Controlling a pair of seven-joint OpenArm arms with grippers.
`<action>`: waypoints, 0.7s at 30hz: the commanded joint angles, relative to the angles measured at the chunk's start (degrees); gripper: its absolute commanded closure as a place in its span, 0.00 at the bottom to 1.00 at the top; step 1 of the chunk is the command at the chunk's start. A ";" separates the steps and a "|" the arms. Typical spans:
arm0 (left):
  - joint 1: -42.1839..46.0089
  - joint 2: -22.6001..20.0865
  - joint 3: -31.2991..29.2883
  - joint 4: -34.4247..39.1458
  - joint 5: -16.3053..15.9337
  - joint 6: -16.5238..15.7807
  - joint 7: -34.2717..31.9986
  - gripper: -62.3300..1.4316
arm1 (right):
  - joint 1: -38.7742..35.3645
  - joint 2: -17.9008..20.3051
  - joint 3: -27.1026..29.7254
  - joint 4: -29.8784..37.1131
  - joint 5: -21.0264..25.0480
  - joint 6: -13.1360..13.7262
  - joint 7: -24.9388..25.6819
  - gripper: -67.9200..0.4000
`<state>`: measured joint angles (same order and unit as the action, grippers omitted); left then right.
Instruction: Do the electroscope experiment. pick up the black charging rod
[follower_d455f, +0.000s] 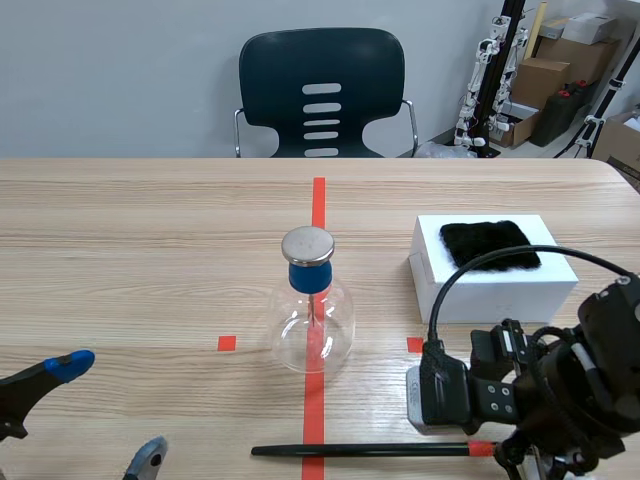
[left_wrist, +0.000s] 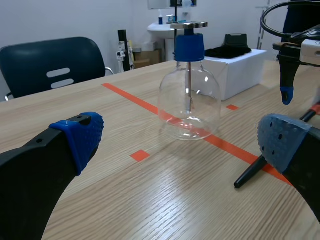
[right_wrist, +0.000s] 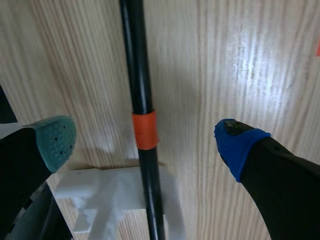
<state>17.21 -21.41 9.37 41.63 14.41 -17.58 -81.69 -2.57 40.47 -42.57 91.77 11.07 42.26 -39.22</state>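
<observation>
**Thin rod, long lever: where the pick-up can fail**

The left gripper (follower_d455f: 108, 412) hangs low over the table with its jaws wide apart and nothing between them. The glass electroscope flask (follower_d455f: 312, 325) stands ahead of them. The free tip of the black charging rod (follower_d455f: 360, 451) lies just ahead of its right finger. A swing of the rod at lift-off can knock that tip into this finger.

The flask is the fragile neighbour. It stands near the rod's free end, apart from it but within its sweep, and its metal cap (follower_d455f: 307, 244) makes it top-heavy. If the rod pivots in the grip, its far end can strike the glass.

The right gripper (right_wrist: 147, 142) is open, one pad on each side of the rod and neither touching it. The rod lies flat on the table and runs straight between these jaws, with its orange band (right_wrist: 145, 130) midway between the pads. Three risks follow, as I judge them:

- The rod is round and slim, so an uneven closing may roll it sideways out of the pads.
- The grip point sits close to one end, so the long free part can droop or twist.
- A white plastic piece (right_wrist: 115, 195) lies under the rod close to the jaws, and a finger may catch on it.

Whether the pads are low enough to close on the rod cannot be told.
</observation>
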 joint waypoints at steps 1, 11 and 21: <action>-0.26 -0.50 -0.26 1.05 -0.11 0.22 -1.01 0.00 | 0.44 0.31 -0.15 0.63 -0.17 0.46 0.15 0.27; -0.24 -0.50 -0.26 1.05 0.11 -0.17 -1.01 0.00 | 0.37 0.31 -0.15 0.63 -0.39 0.46 -0.04 0.46; -0.24 -0.37 -0.26 1.05 0.44 -0.15 -0.81 0.00 | 0.37 0.31 -0.15 0.63 -0.39 0.46 -0.04 0.46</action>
<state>17.15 -21.43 9.37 41.63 15.18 -17.65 -81.67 -2.76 40.47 -42.57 91.77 10.70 42.26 -39.46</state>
